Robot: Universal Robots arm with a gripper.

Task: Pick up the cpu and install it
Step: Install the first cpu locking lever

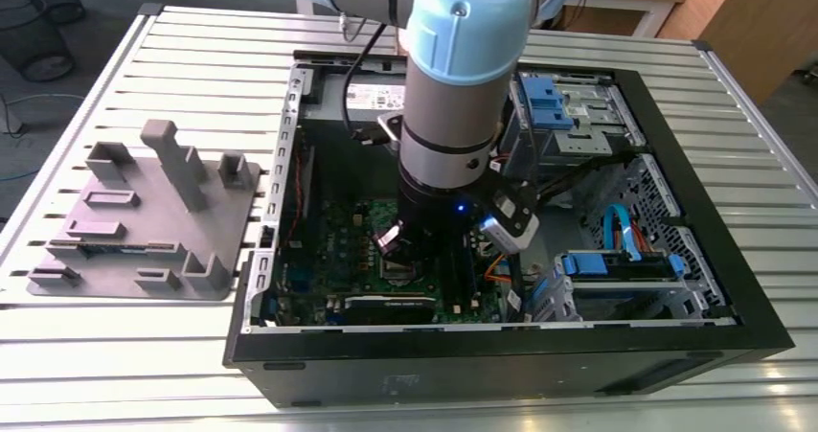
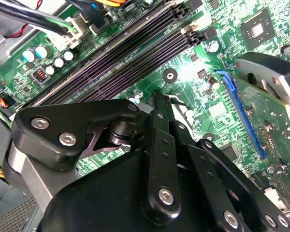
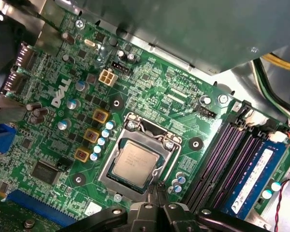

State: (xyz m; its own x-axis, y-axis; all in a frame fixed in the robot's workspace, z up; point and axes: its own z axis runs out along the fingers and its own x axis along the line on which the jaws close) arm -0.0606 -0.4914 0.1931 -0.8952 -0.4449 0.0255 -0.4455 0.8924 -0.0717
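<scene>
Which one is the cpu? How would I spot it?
Find the green motherboard inside the open computer case. Near its middle sits a metal socket frame, and the cpu lies inside it. It is the only flat, silvery-grey square there.

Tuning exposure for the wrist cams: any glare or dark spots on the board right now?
Second wrist view: bright glare patch on the motherboard by the memory slots; the gripper linkage is dark in the foreground. First wrist view: the cpu is evenly lit in its socket frame. Exterior view: the case interior under the arm is shadowed.
</scene>
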